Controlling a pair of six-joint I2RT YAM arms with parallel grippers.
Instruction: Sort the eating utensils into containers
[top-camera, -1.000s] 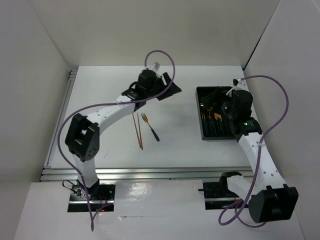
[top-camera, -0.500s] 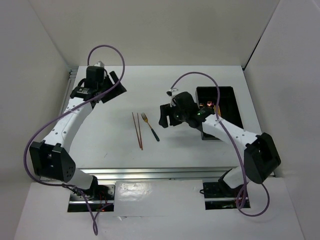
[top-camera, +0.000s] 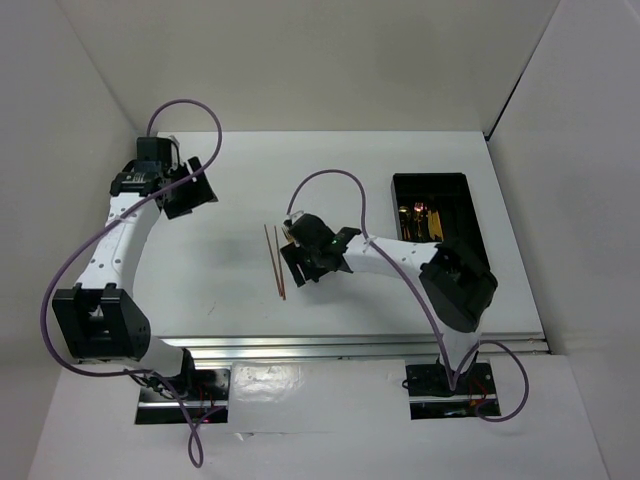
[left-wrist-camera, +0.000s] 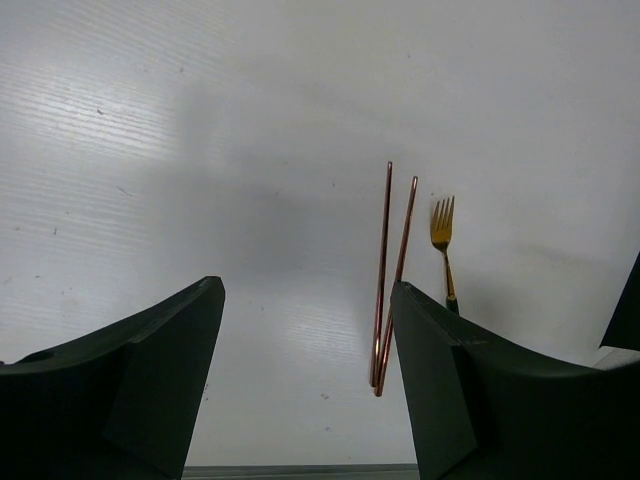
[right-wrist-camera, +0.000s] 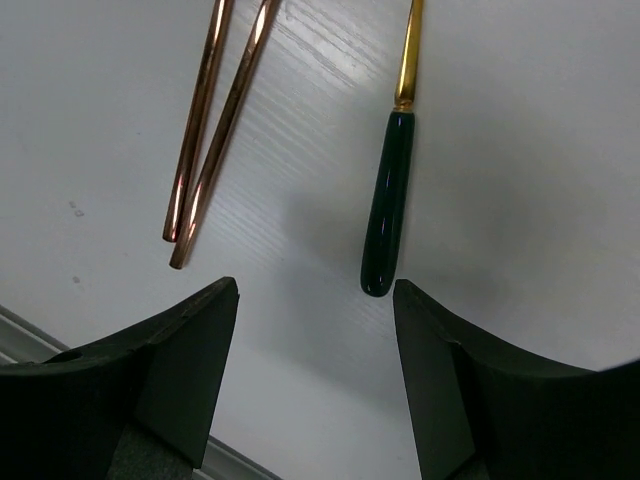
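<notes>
We lose the fork (right-wrist-camera: 388, 200) in the top view; right wrist shows it on the counter (right-wrist-camera: 530, 130) beside the chopsticks (right-wrist-camera: 215, 120), right tool (right-wrist-camera: 312, 292) wide open, empty. Left tool (left-wrist-camera: 305, 290) open, empty too; tray (top-camera: 450, 190) upper right.

Utensils together, tray off to the right
Chopsticks (left-wrist-camera: 382, 270) lie just left of the fork (left-wrist-camera: 442, 225); tray (top-camera: 430, 177) well apart, rightward

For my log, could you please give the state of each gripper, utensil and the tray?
fork: flat on the table, ungrasped.
chopsticks: flat on the table, side by side.
tray: holds utensils, partly hidden by the right arm.
left gripper: open, empty.
right gripper: open, empty, above the fork's handle.
</notes>
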